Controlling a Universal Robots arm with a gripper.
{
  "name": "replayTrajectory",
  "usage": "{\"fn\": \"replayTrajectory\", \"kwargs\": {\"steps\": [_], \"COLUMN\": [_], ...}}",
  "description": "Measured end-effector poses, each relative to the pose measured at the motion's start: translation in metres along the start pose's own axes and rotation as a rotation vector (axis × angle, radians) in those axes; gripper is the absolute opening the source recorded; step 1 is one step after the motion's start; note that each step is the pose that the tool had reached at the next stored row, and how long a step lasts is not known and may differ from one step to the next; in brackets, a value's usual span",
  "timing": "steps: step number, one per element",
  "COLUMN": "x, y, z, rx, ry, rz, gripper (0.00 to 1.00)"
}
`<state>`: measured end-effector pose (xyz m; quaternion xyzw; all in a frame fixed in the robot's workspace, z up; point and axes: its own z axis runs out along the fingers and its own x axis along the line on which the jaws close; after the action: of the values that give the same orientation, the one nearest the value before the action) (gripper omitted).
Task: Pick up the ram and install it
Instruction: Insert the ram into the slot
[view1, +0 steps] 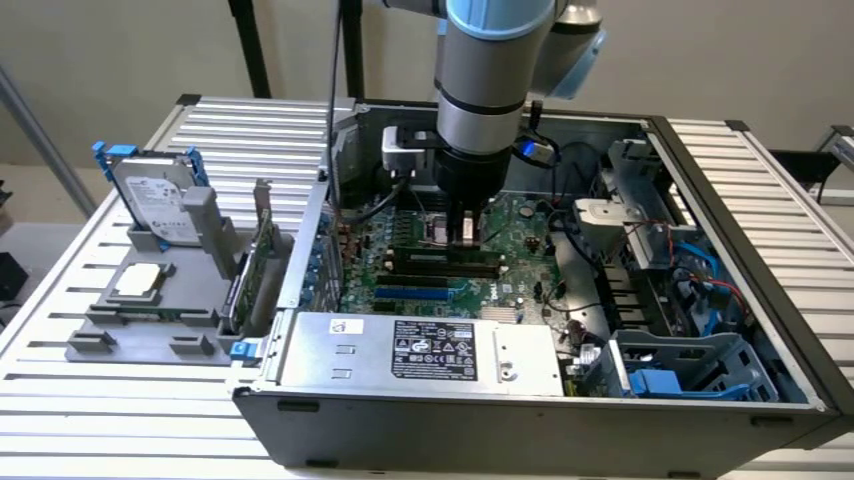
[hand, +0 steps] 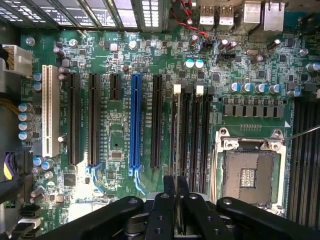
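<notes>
Open computer case (view1: 747, 200) lying flat on a slatted metal table (view1: 80, 400), side panel off, insides facing up. Inside it: a green motherboard (view1: 514, 225) across the floor, a grey power supply (view1: 414, 350) with a label along the near wall, a drive cage (view1: 694, 365) with blue plastic parts in the corner at the exterior view's right, and loose cables between them. Beside the case, at the exterior view's left, a grey tray (view1: 100, 335) holding a hard drive (view1: 154, 205) upright in a blue frame, a square processor chip (view1: 140, 283) lying flat, and a green expansion card (view1: 254, 270) standing on edge next to the case wall. Arm (view1: 494, 60) reaching straight down into the case, gripper (view1: 463, 238) low over the middle of the motherboard. From the wrist: gripper (hand: 176, 192) with fingers drawn close together, pinching the ram (hand: 176, 135), seen edge-on as a thin grey strip. Ram (view1: 454, 232) upright, lined up along a black memory slot with a white clip at its far end, a second white-clipped slot just beside it. Cannot tell whether seated in that slot or only just above it. On the motherboard (hand: 115, 130) to one side of the ram, a long blue slot (hand: 135, 125), black slots and a white slot (hand: 50, 110); on the other side, an open processor socket (hand: 247, 175)
</notes>
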<state>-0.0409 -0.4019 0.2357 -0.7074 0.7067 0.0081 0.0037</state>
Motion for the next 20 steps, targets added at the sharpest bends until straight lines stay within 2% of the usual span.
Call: {"fn": "replayTrajectory", "kwargs": {"steps": [20], "x": [-0.0003], "y": [-0.0011], "z": [0.0066], "rx": [0.0002], "ry": [-0.0002], "rz": [0.000], "gripper": [0.13]}}
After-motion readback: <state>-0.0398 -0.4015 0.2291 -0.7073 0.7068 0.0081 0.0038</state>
